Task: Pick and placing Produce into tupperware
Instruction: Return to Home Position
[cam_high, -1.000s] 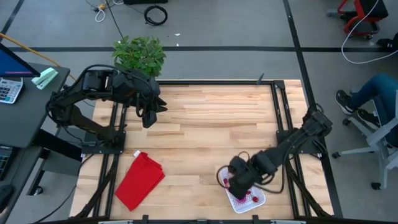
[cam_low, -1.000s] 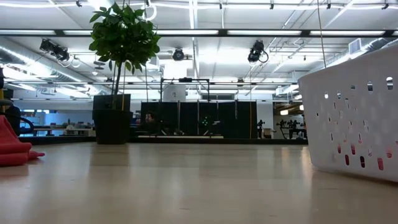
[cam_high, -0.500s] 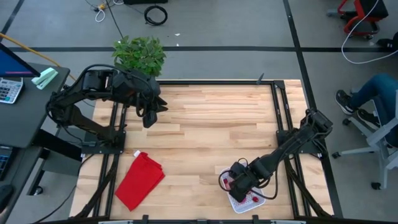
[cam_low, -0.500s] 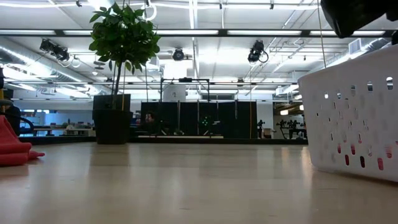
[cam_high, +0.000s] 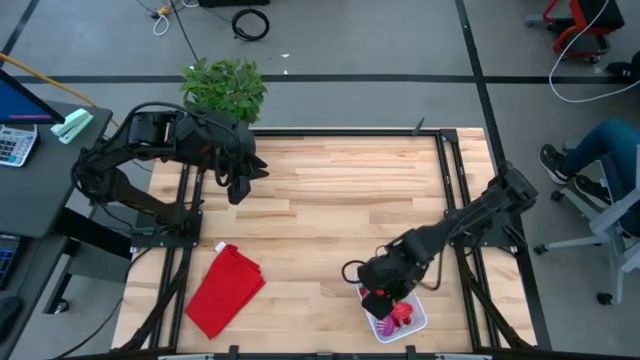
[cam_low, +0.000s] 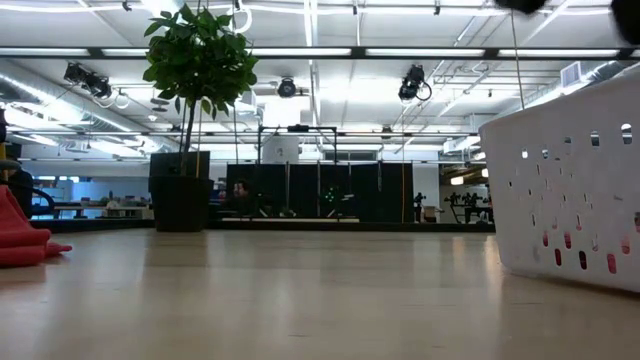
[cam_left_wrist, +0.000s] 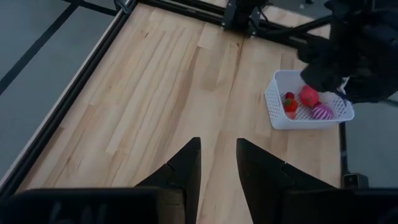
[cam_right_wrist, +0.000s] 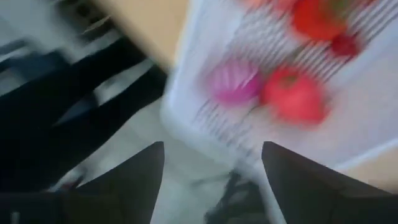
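The white perforated tupperware sits on the table near its near right corner. It holds the produce: red and pink toy fruits and a purple ball, also seen in the left wrist view as produce inside the tupperware. My right gripper hovers just above the tupperware's left end, open, with nothing between its fingers. My left gripper waits mostly shut above the far left of the table.
A folded red cloth lies near the near left corner, and its edge shows in the low view. A potted plant stands beyond the far left edge. Bare wood spans the table's middle. A person's legs are to the right.
My right gripper dipped down over the tupperware and shifted slightly toward the table's near side. The red and pink produce in the tupperware now shows uncovered beside it. The left arm kept still.
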